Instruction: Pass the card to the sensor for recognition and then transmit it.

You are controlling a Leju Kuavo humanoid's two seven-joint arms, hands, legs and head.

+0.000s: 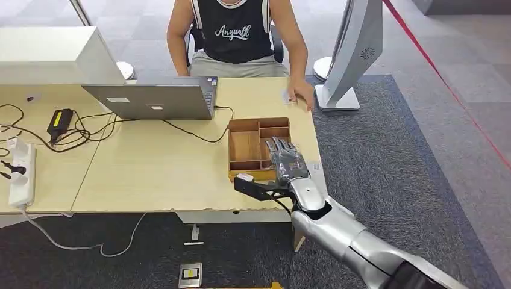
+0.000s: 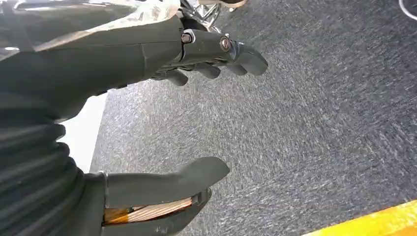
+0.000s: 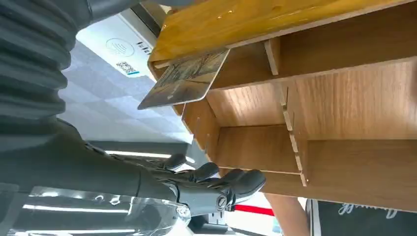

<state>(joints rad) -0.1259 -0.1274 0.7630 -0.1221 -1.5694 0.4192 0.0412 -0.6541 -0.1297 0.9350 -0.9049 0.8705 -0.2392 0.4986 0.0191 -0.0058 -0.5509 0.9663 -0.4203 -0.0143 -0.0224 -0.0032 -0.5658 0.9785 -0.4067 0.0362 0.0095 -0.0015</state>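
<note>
Right hand (image 1: 286,161) hovers over the wooden tray (image 1: 244,147), fingers spread and empty — lined up for the card (image 3: 184,79) leaning in a compartment. Left hand (image 2: 196,59) hangs wide, holding nothing.

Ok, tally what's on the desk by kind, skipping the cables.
Laptop: 1
Wooden tray: 1
Card, in the tray: 1
Power strip: 1
Black adapter: 1
White box: 1
Total: 6
A small item by the person's hand is too unclear to count.
</note>
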